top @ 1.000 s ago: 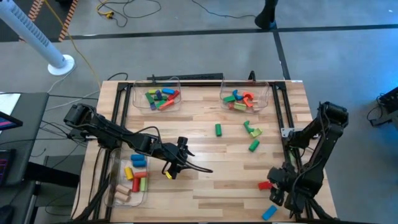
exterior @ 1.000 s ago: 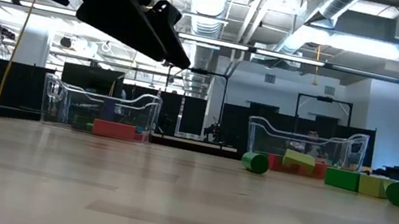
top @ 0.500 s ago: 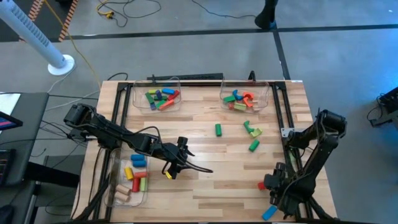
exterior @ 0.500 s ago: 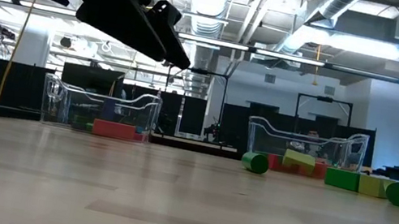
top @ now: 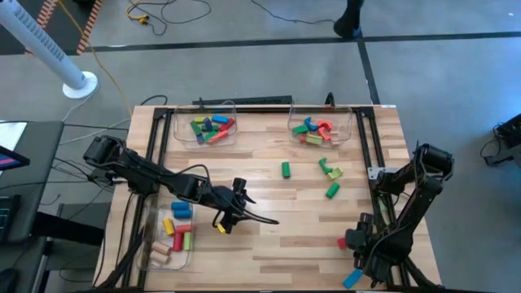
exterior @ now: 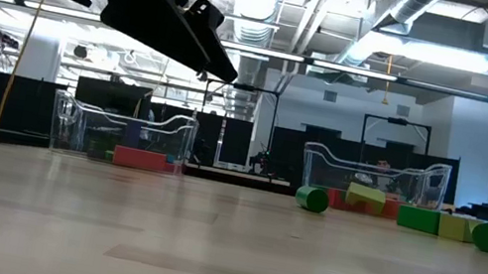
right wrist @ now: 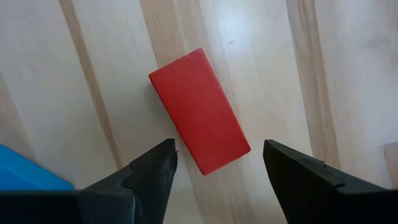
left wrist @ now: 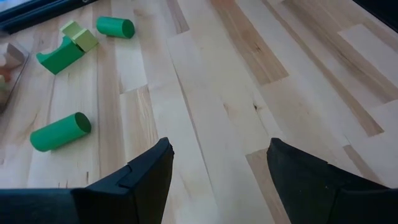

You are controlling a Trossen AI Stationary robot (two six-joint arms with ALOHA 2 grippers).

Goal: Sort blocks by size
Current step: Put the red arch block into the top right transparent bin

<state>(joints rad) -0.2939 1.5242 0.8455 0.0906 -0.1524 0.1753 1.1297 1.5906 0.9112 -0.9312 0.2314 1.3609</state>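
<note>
1. Right gripper [right wrist: 214, 171] hangs over the red block [right wrist: 199, 111] at the table's [top: 277, 244] near right edge, jaws apart, block apparently untouched
2. Left gripper [left wrist: 217, 165] hovers mid-table, jaws apart, empty
3. Blue block [top: 352, 278] lies beside the red one

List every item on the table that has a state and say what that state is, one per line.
Left claw: open, empty, above bare wood mid-table.
Right claw: open, poised over the red block, not gripping.
Red block: lying flat, loose.
Blue block: lying loose at the table's near right edge.
Green cylinder: on its side.
Green arch: loose, touching a yellow-green cube.
Left bin: partly filled with blocks.
</note>
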